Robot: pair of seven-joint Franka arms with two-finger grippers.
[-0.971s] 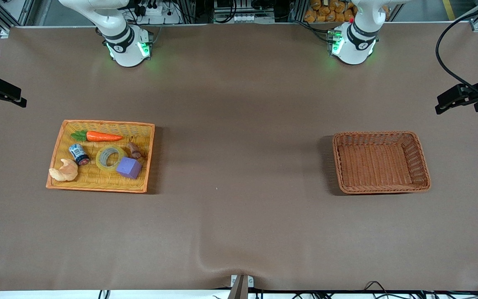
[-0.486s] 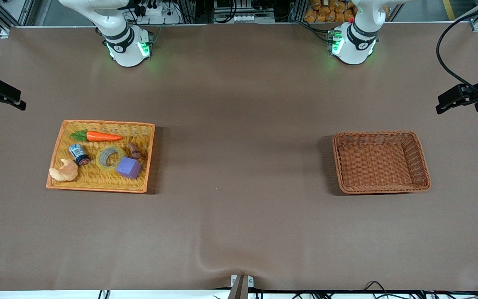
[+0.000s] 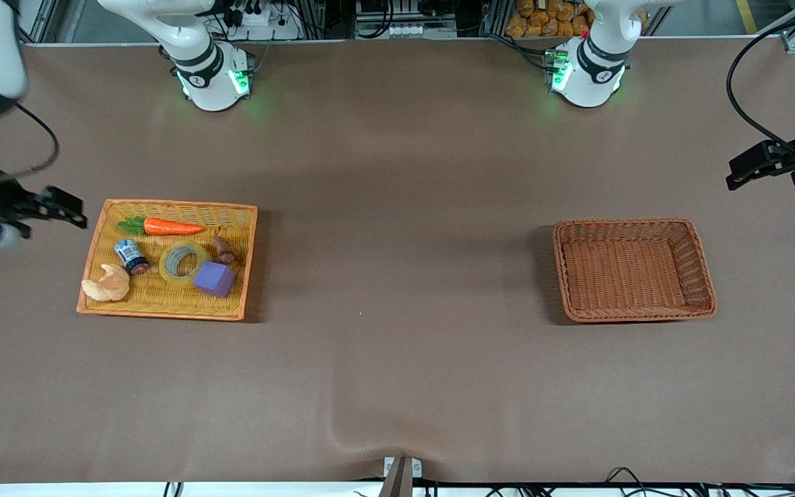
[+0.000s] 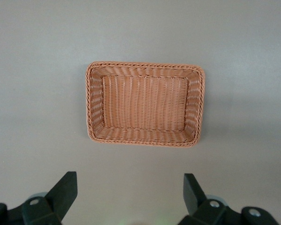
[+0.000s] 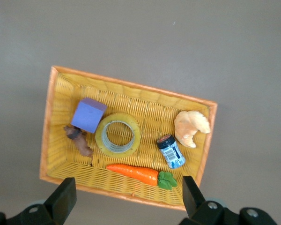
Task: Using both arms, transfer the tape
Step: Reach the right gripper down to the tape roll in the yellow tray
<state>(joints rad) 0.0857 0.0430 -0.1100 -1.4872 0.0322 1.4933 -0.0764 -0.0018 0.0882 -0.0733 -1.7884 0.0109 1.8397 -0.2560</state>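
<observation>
The tape [image 3: 165, 265], a yellowish ring with a grey-white core, lies flat in the middle of a yellow wicker tray [image 3: 163, 204], touching the purple cube [image 3: 214, 278]. It also shows in the right wrist view [image 5: 101, 136]. My right gripper [image 3: 70, 209] is open and empty, high in the air by the tray's edge at the right arm's end of the table; in its wrist view [image 5: 129, 183] it hangs over the tray's rim [image 5: 131, 86] near the carrot. My left gripper [image 3: 742, 169] is open and empty, high up near the empty brown basket [image 3: 635, 222]; its wrist view [image 4: 129, 180] looks down on that basket [image 4: 145, 65].
The tray also holds a carrot [image 3: 171, 226], a small blue-white can [image 3: 131, 255], a croissant [image 3: 108, 283] and a small brown piece [image 3: 223, 250]. The brown basket stands toward the left arm's end of the table. Bare brown table lies between tray and basket.
My right arm's hand has swung into the front view and its gripper has moved toward the yellow tray. The left gripper has barely moved. The things in the tray are unmoved.
</observation>
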